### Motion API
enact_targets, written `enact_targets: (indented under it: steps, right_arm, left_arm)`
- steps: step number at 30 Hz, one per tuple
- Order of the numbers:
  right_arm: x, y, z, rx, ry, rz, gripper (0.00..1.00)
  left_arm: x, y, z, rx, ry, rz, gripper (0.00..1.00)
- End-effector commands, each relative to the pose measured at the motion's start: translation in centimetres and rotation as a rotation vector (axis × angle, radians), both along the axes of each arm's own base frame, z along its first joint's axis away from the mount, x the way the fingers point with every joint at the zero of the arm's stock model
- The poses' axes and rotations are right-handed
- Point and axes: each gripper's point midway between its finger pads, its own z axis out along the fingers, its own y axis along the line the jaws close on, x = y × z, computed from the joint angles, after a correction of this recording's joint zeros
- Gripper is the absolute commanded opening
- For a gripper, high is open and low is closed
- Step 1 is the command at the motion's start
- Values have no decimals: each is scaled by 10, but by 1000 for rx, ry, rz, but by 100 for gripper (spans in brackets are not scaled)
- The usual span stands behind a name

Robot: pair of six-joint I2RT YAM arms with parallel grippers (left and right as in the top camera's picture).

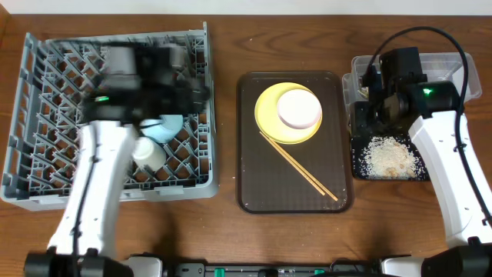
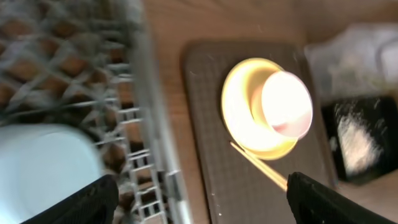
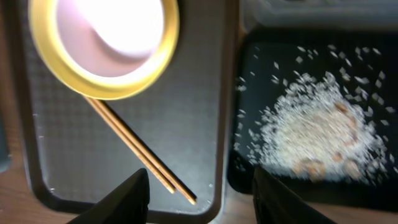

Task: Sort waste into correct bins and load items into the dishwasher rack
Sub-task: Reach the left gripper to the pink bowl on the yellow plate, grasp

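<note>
White rice (image 1: 388,158) lies in a loose, grainy heap in the glossy black tray (image 1: 359,165), with tan bits among it. Behind it, the clear tub (image 1: 355,73) is largely hidden by the right arm. On the matt brown tray (image 1: 257,188), a round yellow plate (image 1: 267,115) carries the white bowl (image 1: 300,108), and two thin wooden chopsticks (image 1: 301,168) slant beside it. The grey lattice rack (image 1: 38,165) holds a pale blue bowl (image 1: 165,127) and a white cup (image 1: 148,154), seemingly on its side. The left tool (image 2: 199,199) gapes wide and the right tool (image 3: 202,199) is half open, both gripping nothing.
</note>
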Motion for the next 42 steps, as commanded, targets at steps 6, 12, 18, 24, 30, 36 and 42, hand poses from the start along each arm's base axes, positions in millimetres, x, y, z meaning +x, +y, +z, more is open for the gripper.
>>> enact_targets:
  steps: [6,12,18,24,30,36,42]
  right_arm:
    - [-10,-59,-3,-67,60,-250,50]
    - [-17,-83,-5,-60,87,-332,52]
    - [-20,-85,-5,-60,96,-341,56]
    - [-20,-85,-5,-61,97,-340,59]
    - [-20,-85,-5,-62,97,-332,59]
    - [-21,-85,-5,-63,100,-330,59]
    - [-21,-85,-5,-63,101,-330,58]
  left_arm:
    - [15,-79,-31,269,-101,-135,88]
    - [18,-144,-45,354,-233,-281,89]
    - [11,-205,-78,409,-311,-448,89]
    - [2,-242,-116,436,-333,-558,89]
    - [4,-247,-146,465,-313,-585,85]
    - [16,-232,-164,573,-310,-540,72]
    - [15,-230,-167,582,-304,-538,52]
